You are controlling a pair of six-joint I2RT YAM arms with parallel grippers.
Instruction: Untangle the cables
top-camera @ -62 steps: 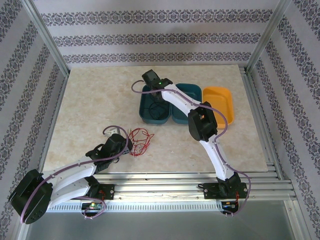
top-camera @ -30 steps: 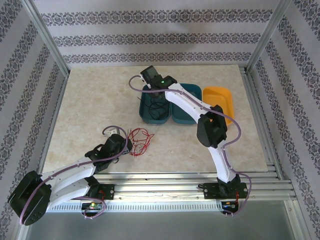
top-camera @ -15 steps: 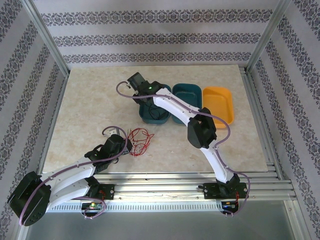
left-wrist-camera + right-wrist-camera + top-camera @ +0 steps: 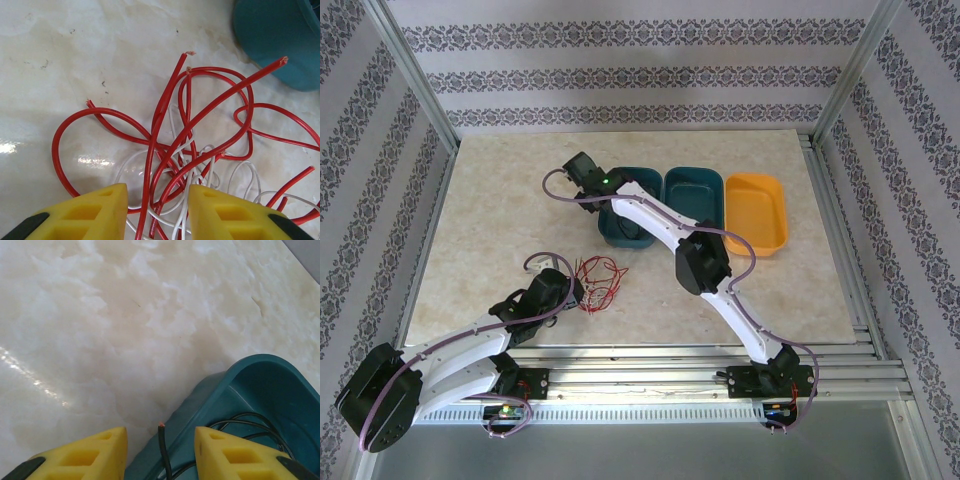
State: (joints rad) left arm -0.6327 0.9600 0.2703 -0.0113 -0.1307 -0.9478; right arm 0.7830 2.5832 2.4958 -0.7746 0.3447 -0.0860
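Hovering nearest me, left gripper [image 4: 157,200] sits on the red-and-white tangle [image 4: 598,282] on the table [image 4: 500,220], jaws part-open, strands loose between them. Farther out, right gripper [image 4: 160,440] is at left teal bin [image 4: 260,385] rim, jaws apart. Black cable [image 4: 164,455] coils inside, its end between them. Right arm [image 4: 660,215] crosses that bin. Three bins: second teal bin [image 4: 695,195], orange bin [image 4: 757,210].
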